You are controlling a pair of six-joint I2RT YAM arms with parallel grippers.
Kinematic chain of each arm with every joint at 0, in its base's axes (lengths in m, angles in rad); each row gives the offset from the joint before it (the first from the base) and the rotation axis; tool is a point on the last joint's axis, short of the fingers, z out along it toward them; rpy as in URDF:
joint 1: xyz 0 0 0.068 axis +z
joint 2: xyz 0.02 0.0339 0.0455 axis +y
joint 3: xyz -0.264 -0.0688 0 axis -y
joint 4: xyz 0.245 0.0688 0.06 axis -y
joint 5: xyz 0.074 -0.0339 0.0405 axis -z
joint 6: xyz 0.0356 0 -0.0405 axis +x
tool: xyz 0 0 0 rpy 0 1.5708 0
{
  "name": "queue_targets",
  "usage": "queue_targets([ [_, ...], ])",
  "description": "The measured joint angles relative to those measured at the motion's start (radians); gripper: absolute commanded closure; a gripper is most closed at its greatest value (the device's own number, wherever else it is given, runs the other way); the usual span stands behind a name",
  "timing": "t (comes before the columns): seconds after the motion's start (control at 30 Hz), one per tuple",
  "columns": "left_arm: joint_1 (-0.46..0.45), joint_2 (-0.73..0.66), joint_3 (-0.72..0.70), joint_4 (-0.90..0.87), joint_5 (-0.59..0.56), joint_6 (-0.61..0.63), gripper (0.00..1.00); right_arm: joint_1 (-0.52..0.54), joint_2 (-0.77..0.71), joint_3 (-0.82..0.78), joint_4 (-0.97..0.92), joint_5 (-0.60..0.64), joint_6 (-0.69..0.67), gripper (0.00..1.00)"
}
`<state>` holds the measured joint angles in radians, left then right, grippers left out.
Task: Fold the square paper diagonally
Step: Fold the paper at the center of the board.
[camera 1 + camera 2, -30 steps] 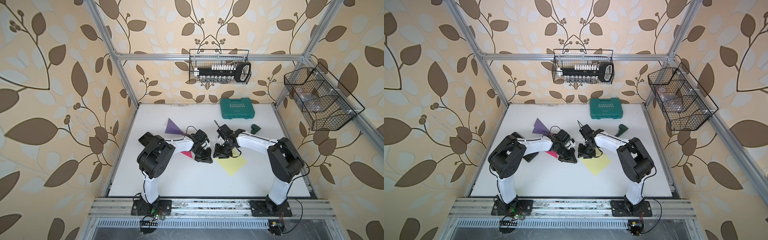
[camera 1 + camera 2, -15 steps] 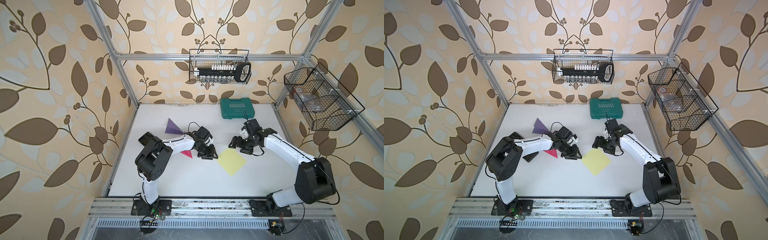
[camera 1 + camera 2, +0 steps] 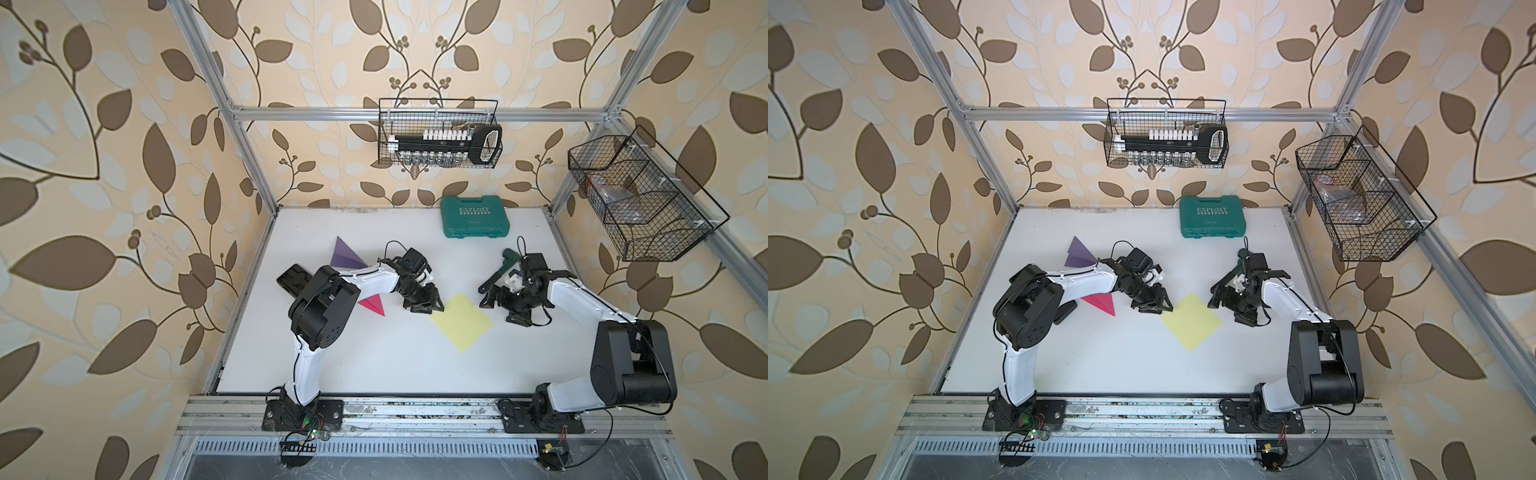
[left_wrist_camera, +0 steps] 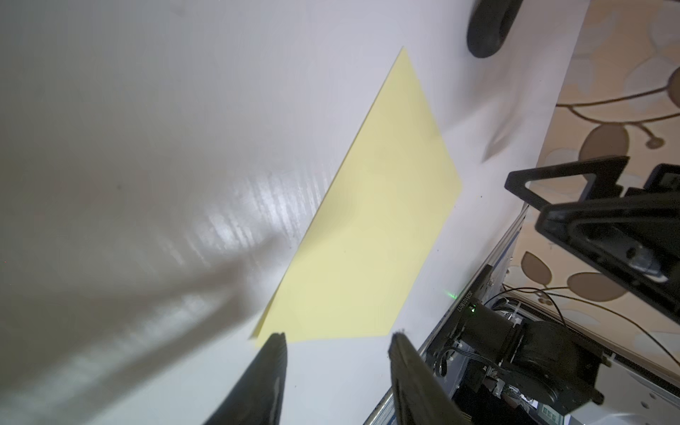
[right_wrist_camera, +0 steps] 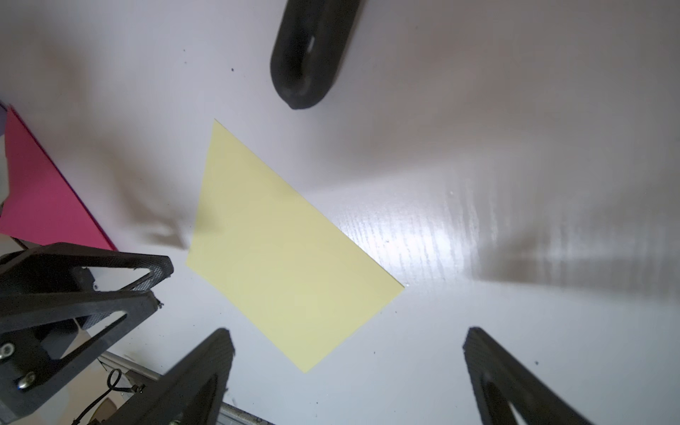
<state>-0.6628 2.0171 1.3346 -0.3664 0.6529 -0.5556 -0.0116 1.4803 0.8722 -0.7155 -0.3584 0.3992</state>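
Observation:
The yellow square paper (image 3: 461,322) (image 3: 1191,322) lies flat and unfolded on the white table, one corner pointing at the front edge. My left gripper (image 3: 428,306) (image 3: 1154,306) is open just beside the paper's left corner. In the left wrist view the paper (image 4: 368,239) begins right past the left gripper (image 4: 336,336), and nothing is between its fingers. My right gripper (image 3: 500,308) (image 3: 1229,309) is open wide, a short way off the paper's right corner. The right wrist view shows the paper (image 5: 290,250) clear of the right gripper (image 5: 349,335).
A folded pink triangle (image 3: 372,306) lies under the left forearm and a purple one (image 3: 345,254) behind it. A green case (image 3: 476,217) stands at the back, a dark green piece (image 3: 509,254) behind the right wrist. A black flat thing (image 3: 293,278) lies at the left edge.
Both grippers have opened. The right arm has drawn back to the right, off the paper. The left gripper has shifted slightly, and the yellow paper now shows whole.

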Motion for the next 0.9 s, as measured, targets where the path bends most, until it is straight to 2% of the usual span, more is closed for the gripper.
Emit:
queue_targets([
  [0.43,-0.006,0.002,0.01,-0.003,0.002,0.0,0.54,-0.024,0.073,-0.016,0.072,-0.031,-0.023,0.02],
  [0.9,-0.013,0.021,0.02,0.011,0.021,-0.002,0.55,-0.022,0.085,-0.036,0.131,-0.075,-0.015,0.02],
])
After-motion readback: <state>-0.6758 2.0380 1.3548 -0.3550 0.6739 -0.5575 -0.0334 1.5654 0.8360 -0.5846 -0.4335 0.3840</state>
